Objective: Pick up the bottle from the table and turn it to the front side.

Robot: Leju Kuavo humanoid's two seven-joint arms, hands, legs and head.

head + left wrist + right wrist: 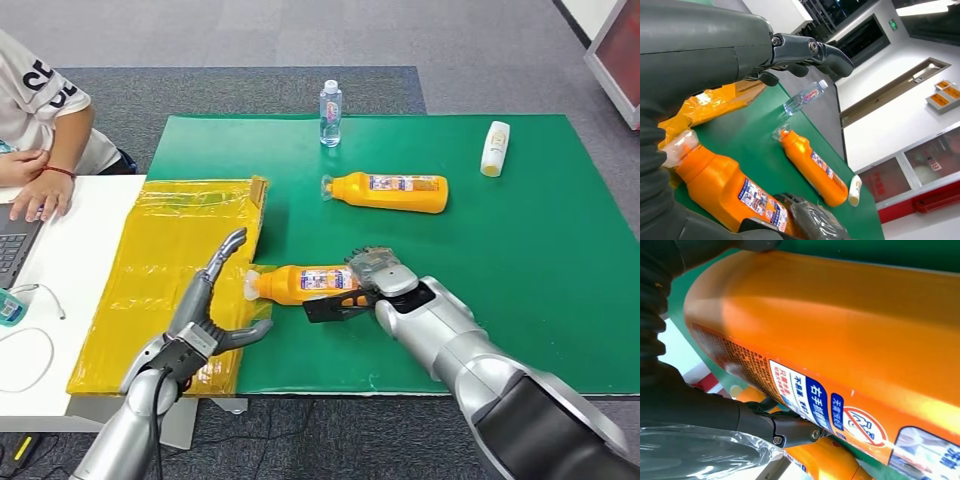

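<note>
An orange bottle (306, 283) with a clear cap lies on its side at the near left of the green mat (528, 260), cap toward the yellow bag. My right hand (373, 280) grips its base end, fingers over the top and thumb below. Up close its orange body and printed label (836, 330) face the right wrist camera, with a dark finger (783, 427) beside it. Whether it is off the mat I cannot tell. My left hand (215, 320) is open beside the cap, holding nothing. The same bottle (726, 187) lies just past that hand (696, 55).
A second orange bottle (389, 192) lies farther back on the mat. A small water bottle (330, 112) stands at the far edge, and a white bottle (495, 148) lies at the far right. A yellow bag (173, 270) covers the left; a person (38, 110) sits at a laptop (11, 245).
</note>
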